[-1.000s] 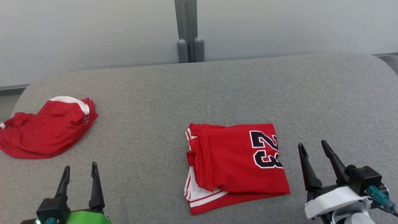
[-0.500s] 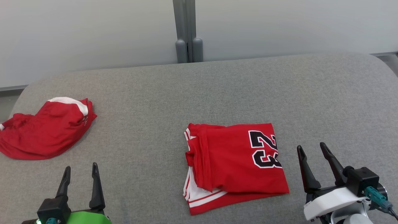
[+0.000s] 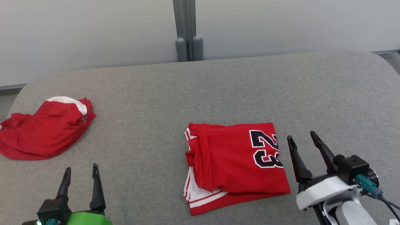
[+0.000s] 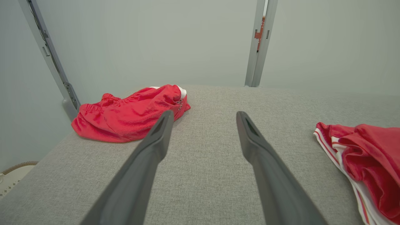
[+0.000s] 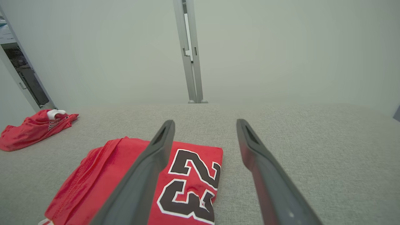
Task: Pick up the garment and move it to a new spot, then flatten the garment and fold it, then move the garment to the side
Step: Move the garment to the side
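folded jersey (image 3: 237, 165) waits to be moved aside
the jersey lies on the grey cushion (image 3: 218, 87), number up; your right gripper (image 3: 301, 135) hovers just beside its right edge, fingers apart, and your left gripper (image 3: 81, 167) sits well to the left, fingers apart too. pinch only the top layer and the fold may spill open as you drag it (keep clear of the red shorts (image 3: 43, 131) at far left).
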